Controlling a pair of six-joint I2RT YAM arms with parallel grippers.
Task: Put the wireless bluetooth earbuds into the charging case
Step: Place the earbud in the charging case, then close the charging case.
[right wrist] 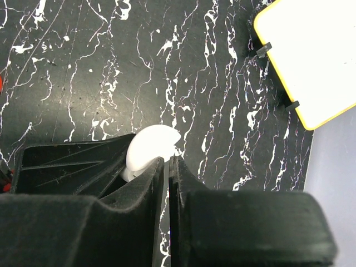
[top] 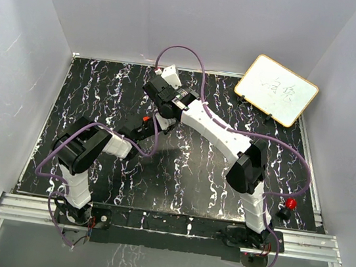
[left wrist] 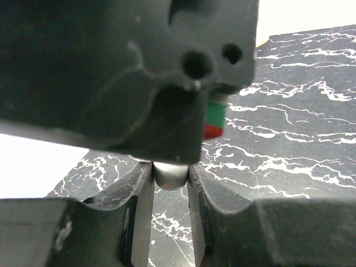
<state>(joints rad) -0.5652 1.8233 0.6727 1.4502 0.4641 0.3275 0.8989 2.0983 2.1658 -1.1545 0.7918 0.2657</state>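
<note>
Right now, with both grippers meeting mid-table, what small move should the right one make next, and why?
Probably lift the right gripper slightly, left gripper holding firm. Its jaws look shut on the edge of a white cap, and the left fingers pinch a pale round piece right below that gripper, so a gentle pull may part them.

You get open mat (top: 103, 96) at far left and near centre. Whiteboard (top: 277, 90) blocks far right corner. Right arm (top: 221, 133) bars diagonal from near right to far centre. There right gripper (right wrist: 168, 162) crowds just over left gripper (left wrist: 170, 182); pale round piece (left wrist: 168, 172) plugs left jaws' gap.
</note>
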